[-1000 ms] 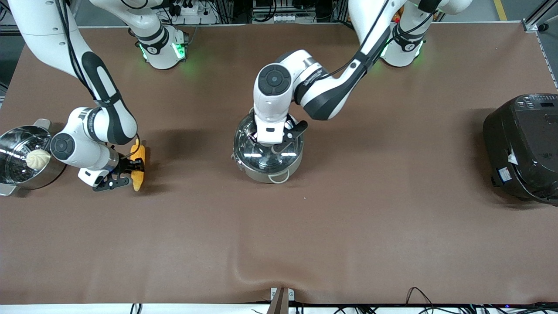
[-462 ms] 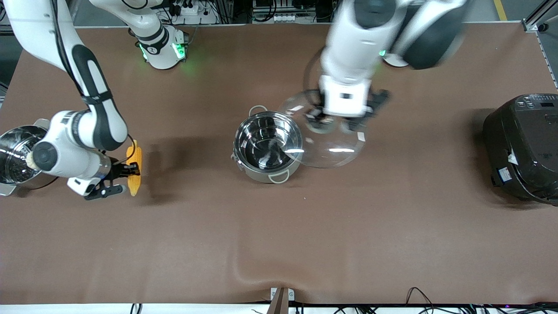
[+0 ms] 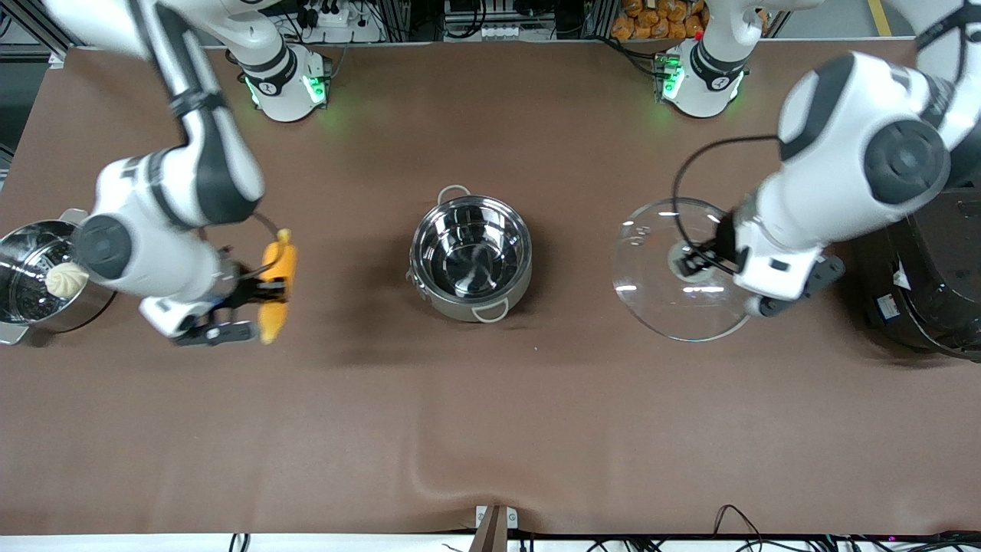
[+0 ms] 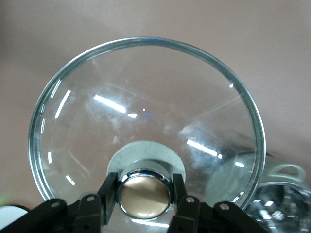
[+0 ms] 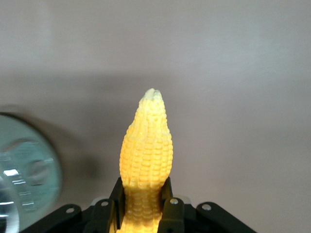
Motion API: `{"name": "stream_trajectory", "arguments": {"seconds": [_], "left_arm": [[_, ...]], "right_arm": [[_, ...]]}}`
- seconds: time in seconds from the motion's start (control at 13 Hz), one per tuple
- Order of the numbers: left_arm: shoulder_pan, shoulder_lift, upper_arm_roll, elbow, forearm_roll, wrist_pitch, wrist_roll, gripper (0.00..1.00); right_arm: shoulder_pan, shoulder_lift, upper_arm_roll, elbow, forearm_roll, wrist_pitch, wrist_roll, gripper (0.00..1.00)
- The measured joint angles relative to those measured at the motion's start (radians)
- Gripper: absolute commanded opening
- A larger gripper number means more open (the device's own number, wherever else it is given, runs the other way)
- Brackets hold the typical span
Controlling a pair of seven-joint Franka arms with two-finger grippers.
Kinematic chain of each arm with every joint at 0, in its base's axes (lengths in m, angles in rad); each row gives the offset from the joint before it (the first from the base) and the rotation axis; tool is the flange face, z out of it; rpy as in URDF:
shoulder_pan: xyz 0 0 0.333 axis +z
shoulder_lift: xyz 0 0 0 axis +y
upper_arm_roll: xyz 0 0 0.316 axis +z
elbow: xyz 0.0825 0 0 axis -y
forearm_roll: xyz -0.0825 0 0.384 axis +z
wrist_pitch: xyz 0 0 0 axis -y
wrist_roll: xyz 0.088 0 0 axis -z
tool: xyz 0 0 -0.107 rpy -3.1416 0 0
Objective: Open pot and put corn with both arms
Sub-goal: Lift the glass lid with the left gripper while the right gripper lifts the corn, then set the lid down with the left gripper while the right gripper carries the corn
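Observation:
The shiny steel pot (image 3: 470, 257) stands open at the table's middle, empty inside. My left gripper (image 3: 693, 264) is shut on the metal knob (image 4: 144, 194) of the clear glass lid (image 3: 678, 268) and holds it in the air over the table between the pot and the black cooker. The lid fills the left wrist view (image 4: 146, 126). My right gripper (image 3: 257, 295) is shut on the yellow-orange corn (image 3: 276, 284) and holds it above the table between the steamer pot and the pot. In the right wrist view the corn (image 5: 146, 150) points away from the fingers.
A steel steamer pot (image 3: 31, 280) with a white bun (image 3: 67, 279) stands at the right arm's end. A large black cooker (image 3: 931, 268) stands at the left arm's end. The brown table cover bulges at its front edge (image 3: 460, 479).
My left gripper lifted the lid off the pot and carried it toward the black cooker. My right gripper raised the corn off the table and moved it slightly toward the pot.

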Motion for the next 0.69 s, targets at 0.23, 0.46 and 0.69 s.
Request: {"name": "stream_trajectory", "arguments": {"seconds": [0.23,0.46,0.69], "left_arm": [[0.073,-0.002,-0.001,-0.128,0.0,0.094,0.114,0.0],[0.089,-0.021,-0.004,-0.333,-0.001,0.268,0.143,0.0],[0.088,-0.061,-0.01,-0.554,-0.001,0.434,0.143,0.0]], "right_arm": [[0.128,0.002,0.002,0.038,0.0,-0.01,0.218,0.0],[0.22,0.006,0.002,0.048,0.0,-0.004,0.355,0.0],[0.311,0.033,0.002,0.048,0.0,0.068,0.462,0.0]]}}
